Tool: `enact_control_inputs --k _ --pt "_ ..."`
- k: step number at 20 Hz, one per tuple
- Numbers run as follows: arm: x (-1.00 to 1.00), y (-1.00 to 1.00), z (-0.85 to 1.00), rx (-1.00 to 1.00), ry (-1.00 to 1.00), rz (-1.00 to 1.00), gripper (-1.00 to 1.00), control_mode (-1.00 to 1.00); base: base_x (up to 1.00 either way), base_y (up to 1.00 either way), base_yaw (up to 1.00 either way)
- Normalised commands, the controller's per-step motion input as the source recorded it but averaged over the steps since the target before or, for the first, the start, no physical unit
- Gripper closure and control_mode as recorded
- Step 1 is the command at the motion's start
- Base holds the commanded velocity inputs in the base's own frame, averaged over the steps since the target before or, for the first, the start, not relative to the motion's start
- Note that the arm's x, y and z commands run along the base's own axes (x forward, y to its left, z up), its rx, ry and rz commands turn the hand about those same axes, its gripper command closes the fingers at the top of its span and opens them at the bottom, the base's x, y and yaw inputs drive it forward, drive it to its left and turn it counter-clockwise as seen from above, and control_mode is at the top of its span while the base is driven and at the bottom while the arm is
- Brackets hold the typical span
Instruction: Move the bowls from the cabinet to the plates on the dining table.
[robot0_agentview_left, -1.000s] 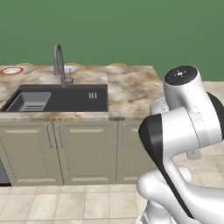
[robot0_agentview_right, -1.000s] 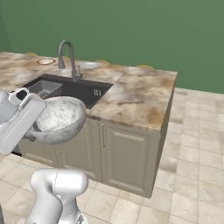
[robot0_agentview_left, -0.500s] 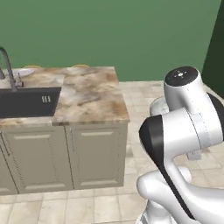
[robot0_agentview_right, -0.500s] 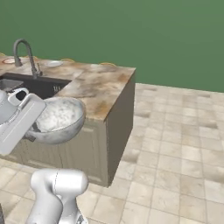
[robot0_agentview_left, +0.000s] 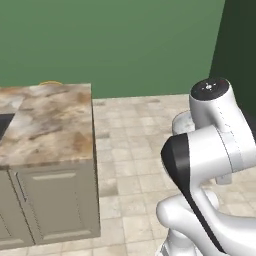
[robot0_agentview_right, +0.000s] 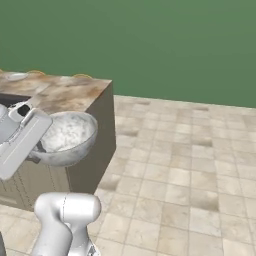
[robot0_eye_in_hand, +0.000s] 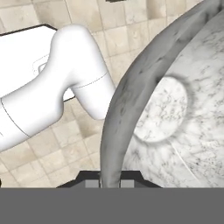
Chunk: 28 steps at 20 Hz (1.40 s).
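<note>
- Clearly, the gripper (robot0_eye_in_hand: 109, 183) is clamped on the rim of the speckled grey bowl (robot0_agentview_right: 65, 137); in the hand view the rim runs down between the two dark finger tips, which are mostly cut off at the bottom.
- Bowl is carried in the air, tilted, its pale mottled inside facing the camera in the right base view. It hangs just off the end of the dining table (robot0_agentview_right: 65, 92), in front of the table's end panel, not resting on anything.
- Bowl's left edge is hidden behind the white hand in the right base view; the finger tips themselves cannot be made out there.
- Hand view: bowl (robot0_eye_in_hand: 175, 109) is cropped by the right and top edges, so less than half of it shows. Beige floor tiles (robot0_eye_in_hand: 87, 30) lie beyond it.
- Dining table runs out of the left edge in both base views; just its end corner with the marbled top (robot0_agentview_left: 50, 117) is seen. A dark sliver at the left edge of the left base view may be the sink, too little to tell.
- Far back on the table top, near its far edge, a small pale round plate (robot0_agentview_right: 14, 76) shows, blurred; rim colour cannot be told.
- Two thin yellow arcs (robot0_agentview_right: 82, 76) peek over the far edge of the table, mostly hidden.
- Green wall (robot0_agentview_right: 150, 45) behind; tiled floor to the right.
</note>
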Motion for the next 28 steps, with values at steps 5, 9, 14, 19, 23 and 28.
enact_control_inputs --k 5,9,14,19,23,28 --pt "0.00 0.00 0.00 0.00 0.00 0.00 1.00 1.00 1.00 -0.58 -0.13" --pt "0.00 0.00 0.00 0.00 0.00 0.00 1.00 1.00 1.00 -0.32 -0.08" --pt "0.00 0.00 0.00 0.00 0.00 0.00 1.00 1.00 1.00 -0.35 -0.04" --pt "0.00 0.00 0.00 0.00 0.00 0.00 1.00 1.00 1.00 -0.41 -0.01" --pt "0.00 0.00 0.00 0.00 0.00 0.00 1.00 1.00 1.00 -0.50 0.00" --pt "0.00 0.00 0.00 0.00 0.00 0.00 1.00 1.00 1.00 -0.52 0.02"
